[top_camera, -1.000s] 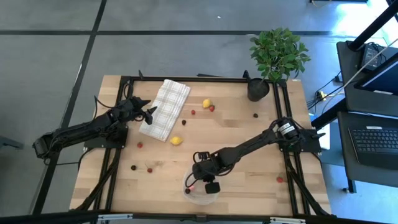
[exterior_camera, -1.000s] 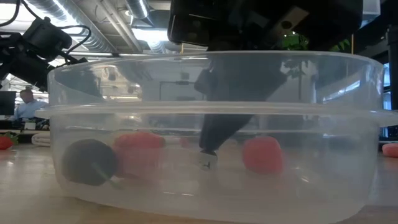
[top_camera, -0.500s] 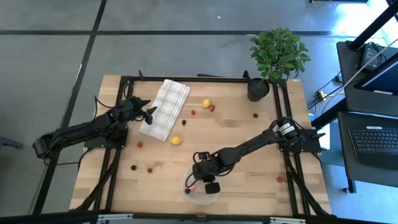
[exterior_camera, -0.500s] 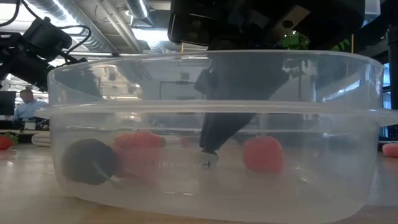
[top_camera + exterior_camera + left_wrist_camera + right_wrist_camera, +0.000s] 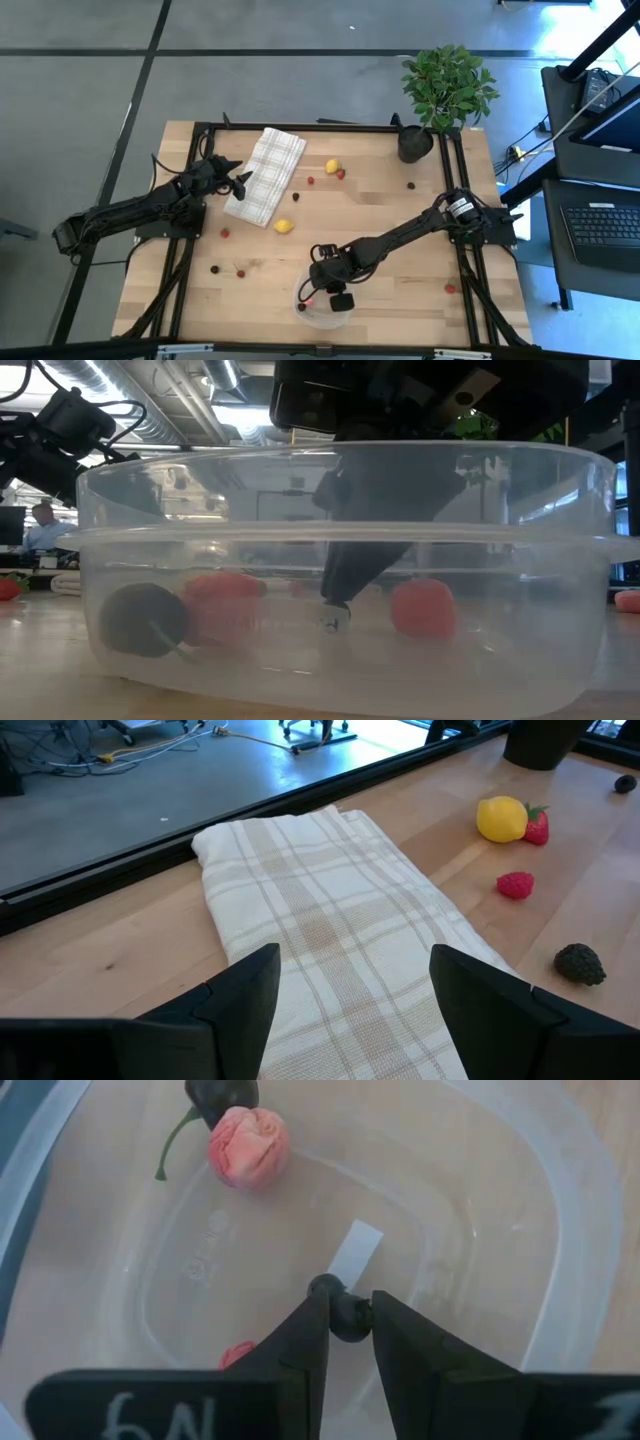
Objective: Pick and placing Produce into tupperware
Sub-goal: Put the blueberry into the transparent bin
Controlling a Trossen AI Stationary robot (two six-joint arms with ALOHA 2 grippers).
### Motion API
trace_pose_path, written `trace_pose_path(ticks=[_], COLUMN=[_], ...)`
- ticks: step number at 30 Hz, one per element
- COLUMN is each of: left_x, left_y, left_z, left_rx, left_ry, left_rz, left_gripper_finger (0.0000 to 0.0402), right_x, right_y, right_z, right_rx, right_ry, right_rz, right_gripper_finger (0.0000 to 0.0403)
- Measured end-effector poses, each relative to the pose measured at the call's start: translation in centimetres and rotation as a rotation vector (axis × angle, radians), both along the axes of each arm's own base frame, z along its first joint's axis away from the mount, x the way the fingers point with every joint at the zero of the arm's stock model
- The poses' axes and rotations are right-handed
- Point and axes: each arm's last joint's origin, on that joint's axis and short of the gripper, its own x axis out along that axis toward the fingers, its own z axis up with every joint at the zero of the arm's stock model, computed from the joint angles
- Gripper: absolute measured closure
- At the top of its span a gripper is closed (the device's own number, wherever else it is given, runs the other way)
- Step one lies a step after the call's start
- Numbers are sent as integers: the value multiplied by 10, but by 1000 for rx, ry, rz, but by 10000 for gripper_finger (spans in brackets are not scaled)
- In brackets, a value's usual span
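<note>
The step in hand looked like the drop-off of one small dark piece of produce into the tupperware, with much of the produce not yet gathered. Going left to right across the counter, the left gripper (image 5: 243,180) hung over the near-left edge of the checked cloth (image 5: 265,172) near the far edge of the counter, its fingers spread wide and empty, the arm stretched low from the left side and waiting. Past the cloth lay loose pieces: a yellow lemon (image 5: 284,226) at the cloth's near corner, a second lemon (image 5: 332,166) with a strawberry (image 5: 537,826) beside it toward the far edge, a raspberry (image 5: 515,884) and a dark berry (image 5: 580,963) between. At the middle of the near edge sat the tupperware (image 5: 340,455), already holding a dark cherry (image 5: 142,620) and red berries (image 5: 422,608). The right gripper (image 5: 340,1312) reached down inside it from the right side, arm bent low across the counter, fingers nearly pressed together and pinching a small dark ball (image 5: 345,1316) just above the container floor. The next move called for parting the fingers to release it, then lifting clear of the rim. A black plant pot (image 5: 414,143) stood at the far right.
</note>
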Motion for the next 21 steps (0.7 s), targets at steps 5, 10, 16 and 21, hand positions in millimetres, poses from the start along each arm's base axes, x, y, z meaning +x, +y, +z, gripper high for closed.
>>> trace_pose_path(ticks=[5, 10, 16, 21], left_x=[0, 0, 0, 0], left_y=[0, 0, 0, 0], left_z=[0, 0, 0, 0], left_rx=[0, 0, 0, -2], left_ry=[0, 0, 0, -2], left_rz=[0, 0, 0, 1], left_gripper_finger=[151, 151, 151, 151], right_x=[0, 1, 1, 1], right_y=[0, 0, 0, 0], right_z=[0, 0, 0, 0], right_rx=[0, 1, 2, 3], right_ry=[-5, -6, -7, -6], right_rz=[3, 3, 3, -1], right_gripper_finger=[322, 322, 304, 264])
